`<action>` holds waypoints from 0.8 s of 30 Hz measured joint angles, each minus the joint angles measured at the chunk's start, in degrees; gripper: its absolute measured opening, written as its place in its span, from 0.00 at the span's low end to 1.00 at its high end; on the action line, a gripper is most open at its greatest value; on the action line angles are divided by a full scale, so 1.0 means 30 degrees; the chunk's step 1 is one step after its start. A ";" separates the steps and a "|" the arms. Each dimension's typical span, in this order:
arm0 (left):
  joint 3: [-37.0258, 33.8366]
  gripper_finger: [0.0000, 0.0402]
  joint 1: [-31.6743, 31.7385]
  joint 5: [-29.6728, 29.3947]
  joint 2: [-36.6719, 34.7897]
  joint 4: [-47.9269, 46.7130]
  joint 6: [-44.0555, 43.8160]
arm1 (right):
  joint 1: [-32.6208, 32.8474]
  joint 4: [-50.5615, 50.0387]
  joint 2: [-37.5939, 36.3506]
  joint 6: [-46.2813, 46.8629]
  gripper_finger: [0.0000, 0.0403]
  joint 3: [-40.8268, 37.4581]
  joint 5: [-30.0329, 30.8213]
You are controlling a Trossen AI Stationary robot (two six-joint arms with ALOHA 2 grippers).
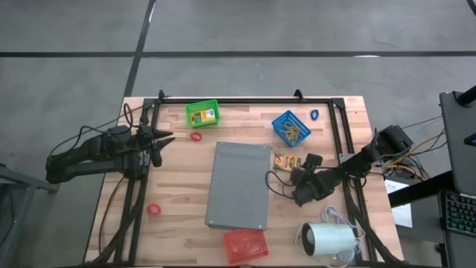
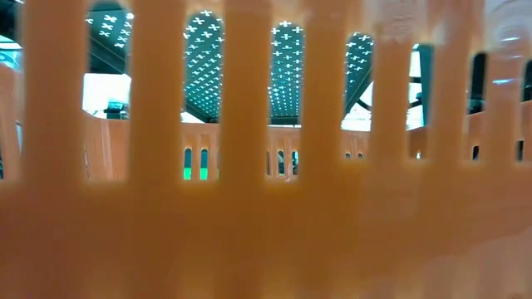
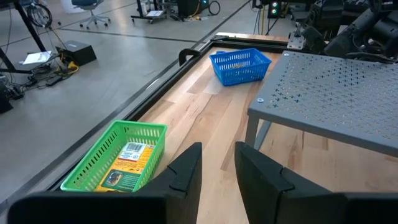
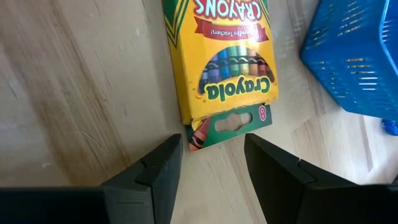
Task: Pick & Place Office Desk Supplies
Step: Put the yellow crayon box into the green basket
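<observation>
Right hand [image 4: 208, 163] is held open, empty, above crayon box [image 4: 221, 68] | box lies flat beside blue basket [image 4: 357, 56] | risk: box is nudged, grasp missed | left hand [image 3: 217, 171] is parted, idle.

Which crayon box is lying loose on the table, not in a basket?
The crayon box right of the grey slab, beside the right tool. The other crayon box sits inside the green basket.
</observation>
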 joint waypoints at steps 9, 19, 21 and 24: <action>0.0000 0.24 -0.0007 0.0000 0.0004 0.0000 0.0000 | -0.0093 0.0340 0.0022 -0.0014 0.44 -0.0022 0.0381; 0.0000 0.24 -0.0002 0.0003 0.0004 0.0000 -0.0008 | -0.0459 0.0940 0.0300 -0.0557 0.42 -0.0211 0.0576; 0.0000 0.24 -0.0003 0.0003 0.0007 0.0000 -0.0008 | -0.0459 0.0934 0.0512 -0.0630 0.41 -0.0209 0.0564; 0.0000 0.24 -0.0003 0.0004 0.0000 -0.0004 -0.0008 | -0.0459 0.0982 0.0787 -0.0655 0.40 -0.0189 0.0564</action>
